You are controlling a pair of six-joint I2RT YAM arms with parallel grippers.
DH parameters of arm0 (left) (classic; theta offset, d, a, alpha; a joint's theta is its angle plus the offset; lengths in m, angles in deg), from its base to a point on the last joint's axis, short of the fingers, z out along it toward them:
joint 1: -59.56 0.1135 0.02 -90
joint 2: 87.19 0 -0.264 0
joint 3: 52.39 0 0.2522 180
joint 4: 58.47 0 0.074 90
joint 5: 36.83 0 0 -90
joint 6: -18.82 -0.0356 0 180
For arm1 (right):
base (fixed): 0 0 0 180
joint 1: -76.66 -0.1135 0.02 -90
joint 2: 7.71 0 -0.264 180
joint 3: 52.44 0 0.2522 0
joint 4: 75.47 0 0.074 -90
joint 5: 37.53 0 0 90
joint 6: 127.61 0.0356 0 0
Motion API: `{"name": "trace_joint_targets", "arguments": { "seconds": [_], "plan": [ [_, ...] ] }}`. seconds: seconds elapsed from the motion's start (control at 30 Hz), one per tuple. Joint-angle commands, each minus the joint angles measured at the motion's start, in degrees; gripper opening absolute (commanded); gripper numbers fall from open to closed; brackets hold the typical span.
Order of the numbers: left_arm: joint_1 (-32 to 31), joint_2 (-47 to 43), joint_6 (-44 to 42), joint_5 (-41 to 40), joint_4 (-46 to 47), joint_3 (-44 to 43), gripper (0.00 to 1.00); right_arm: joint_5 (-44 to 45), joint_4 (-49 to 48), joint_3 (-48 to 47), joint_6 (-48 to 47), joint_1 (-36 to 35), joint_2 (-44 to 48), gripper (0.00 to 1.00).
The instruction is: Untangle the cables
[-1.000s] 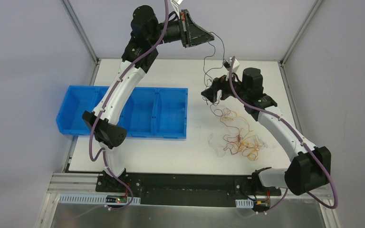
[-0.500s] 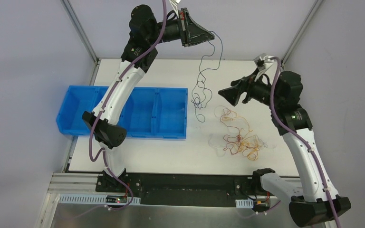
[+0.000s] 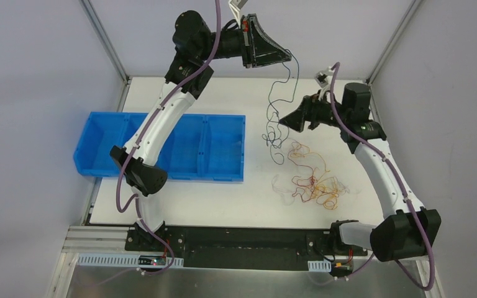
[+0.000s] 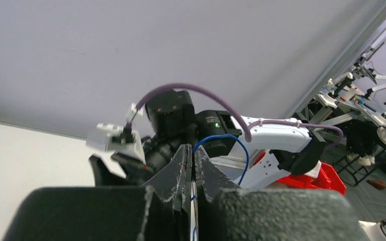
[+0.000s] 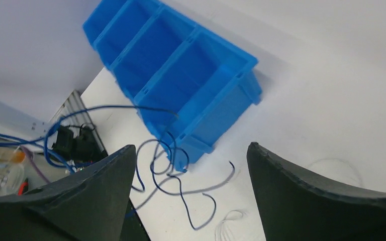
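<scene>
White table [image 3: 223, 198] fills the workspace, with a blue bin [image 3: 227, 152] of 4 compartments on its left half. The left arm [image 3: 161, 118] reaches high and far over the table's back edge, forearm roughly level. The right arm [image 3: 379, 167] bends inward at mid height, its wrist aimed left.

The left gripper [image 3: 287, 58] has its fingers [image 4: 187, 168] pressed together on the top end of 1 dark blue cable [image 3: 269, 99], which hangs from them in loose curls toward the table. The right gripper [image 3: 284, 121] sits just beside that hanging strand with its jaws spread wide and nothing between them.

The other cables [image 3: 313, 180], in orange, red, yellow and white, lie heaped on the table to the right of the bin.

By my judgement, the step in hand is loosening the tangle in the blue strand. The strand's lower end seems to dangle near the heap, free of it. The next move likely calls for the right gripper to close lightly on the curls and steady them, or for the left arm to carry the strand aside.
</scene>
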Motion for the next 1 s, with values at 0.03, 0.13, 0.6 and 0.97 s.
{"name": "trace_joint_targets", "arguments": {
  "seconds": [0.03,0.13,0.6,0.97],
  "plan": [
    [-2.25,-1.22,-0.12,1.41,2.75,-3.09,0.0,-5.27,-7.19,1.33,-5.11,-7.94,-0.56,0.86],
    [-2.94,-1.22,-1.72,1.0,0.73,-3.89,0.0,-6.93,-10.52,2.62,-2.22,-11.55,-2.67,0.86],
    [3.36,-4.13,-13.9,-5.4,-11.6,-9.6,0.0,-3.66,-9.25,13.19,4.25,-10.9,-2.33,0.0],
    [14.52,-9.74,-34.07,-30.73,-24.5,-17.31,0.0,-1.14,11.24,14.73,-13.61,2.8,-3.45,0.0]
  ]
}}
